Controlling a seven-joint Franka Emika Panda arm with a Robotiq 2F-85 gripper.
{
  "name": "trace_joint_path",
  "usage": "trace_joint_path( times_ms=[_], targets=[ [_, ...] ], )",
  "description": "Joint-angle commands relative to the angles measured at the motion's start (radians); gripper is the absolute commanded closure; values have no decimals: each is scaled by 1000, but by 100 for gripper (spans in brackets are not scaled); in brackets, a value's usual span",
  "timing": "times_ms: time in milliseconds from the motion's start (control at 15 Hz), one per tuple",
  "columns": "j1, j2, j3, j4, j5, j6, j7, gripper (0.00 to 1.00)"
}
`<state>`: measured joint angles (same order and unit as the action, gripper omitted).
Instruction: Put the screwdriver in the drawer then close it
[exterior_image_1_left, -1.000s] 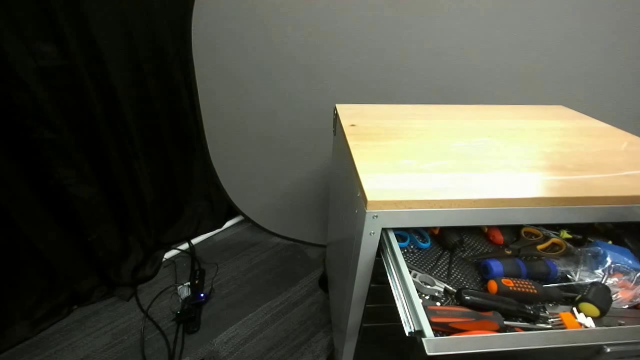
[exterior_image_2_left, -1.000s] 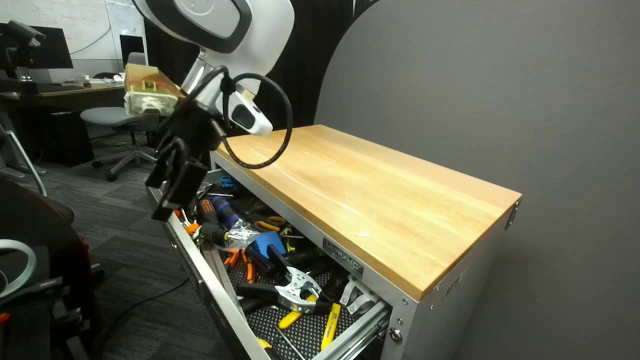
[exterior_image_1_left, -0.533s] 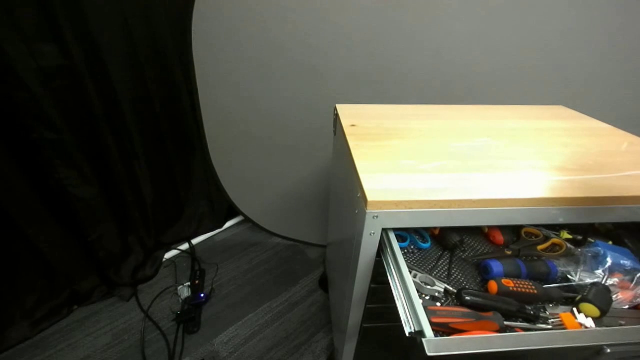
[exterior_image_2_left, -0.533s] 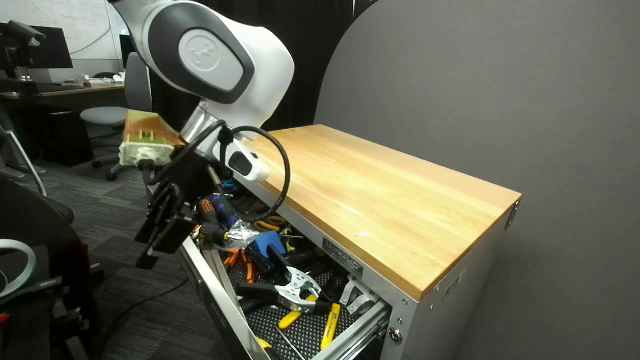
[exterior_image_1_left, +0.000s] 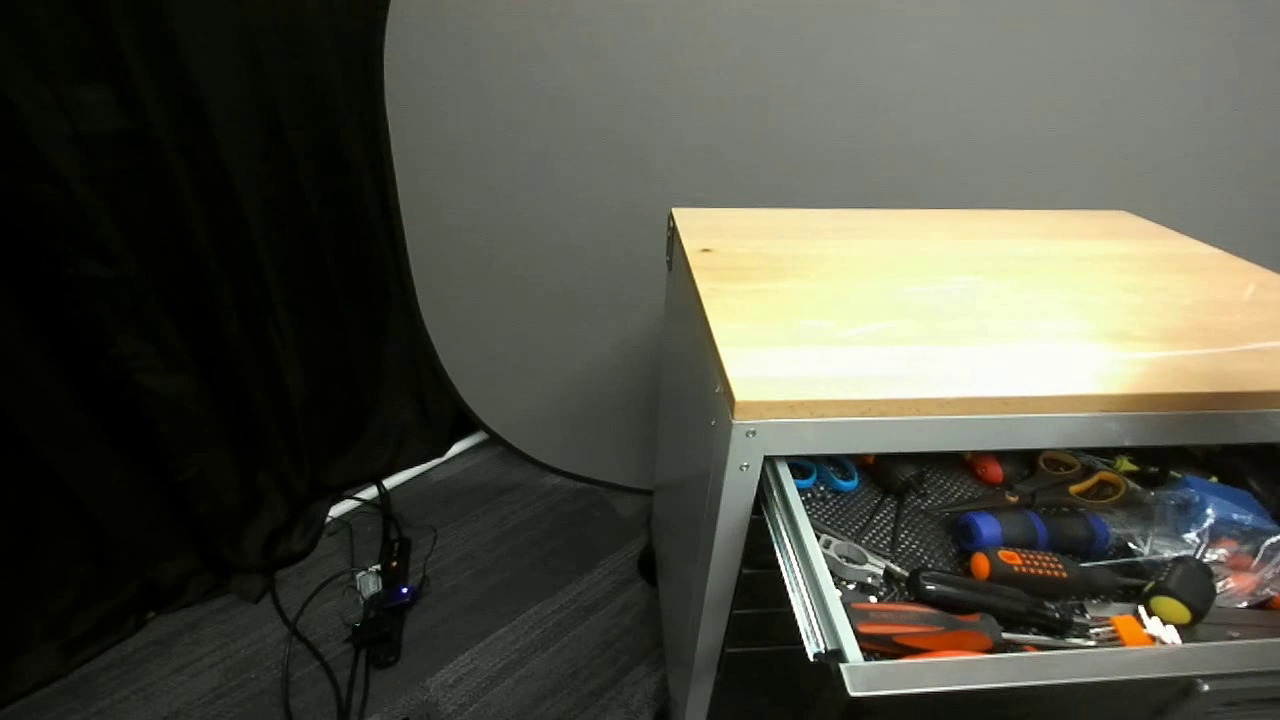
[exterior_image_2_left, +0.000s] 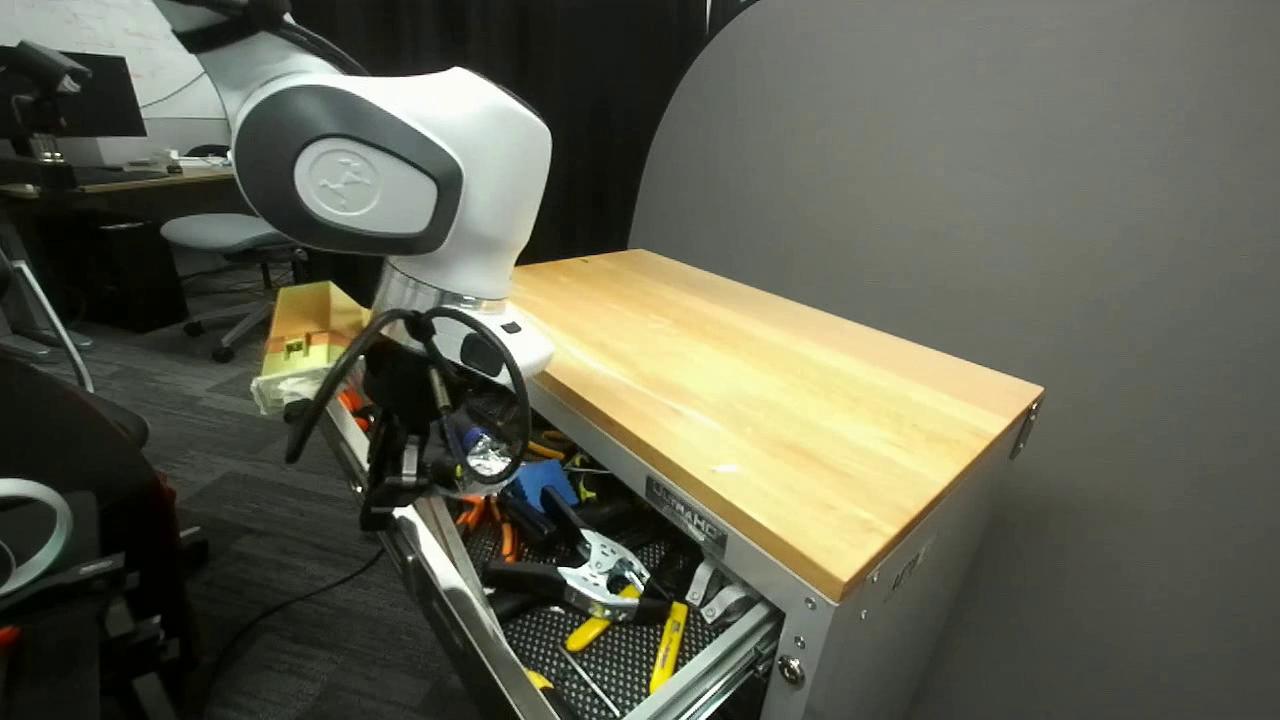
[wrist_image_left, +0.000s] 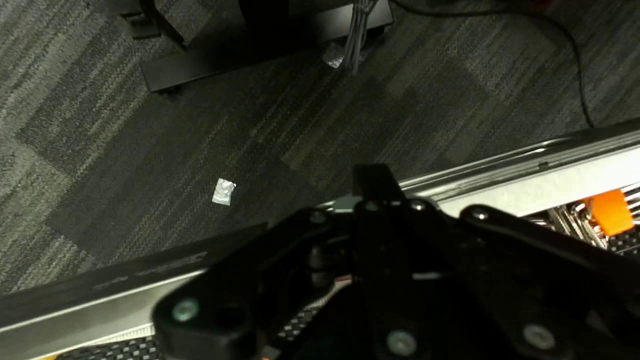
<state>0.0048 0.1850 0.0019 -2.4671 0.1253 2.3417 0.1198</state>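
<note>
Wooden worktop, the drawer standing out beneath its front edge.
The gripper is at the drawer's front edge, fingers together; the screwdriver lies near it, inside that edge.

White arm, dark-grey panel, round pale emblem, looped black cable, black gripper.

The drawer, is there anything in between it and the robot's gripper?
Nothing that I can see. In an exterior view the gripper is right at the front edge of the drawer. Whether they touch, I can't tell.
</note>
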Motion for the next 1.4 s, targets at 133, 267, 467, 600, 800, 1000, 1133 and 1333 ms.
trace_joint_path(
  times_ms=[133,267,467,600,800,1000,1133,1333],
  targets=[
    [13,19,24,-12,52,216,3,95],
    [16,40,37,-2,70,282,-5,95],
    [11,81,66,21,116,375,-29,95],
    [3,111,86,38,143,430,-45,95],
    [-14,141,121,55,185,515,-80,95],
    [-65,142,187,56,260,610,-152,94],
    [-116,159,248,65,311,664,-203,94],
    [-193,194,342,84,374,734,-280,95]
  ],
)
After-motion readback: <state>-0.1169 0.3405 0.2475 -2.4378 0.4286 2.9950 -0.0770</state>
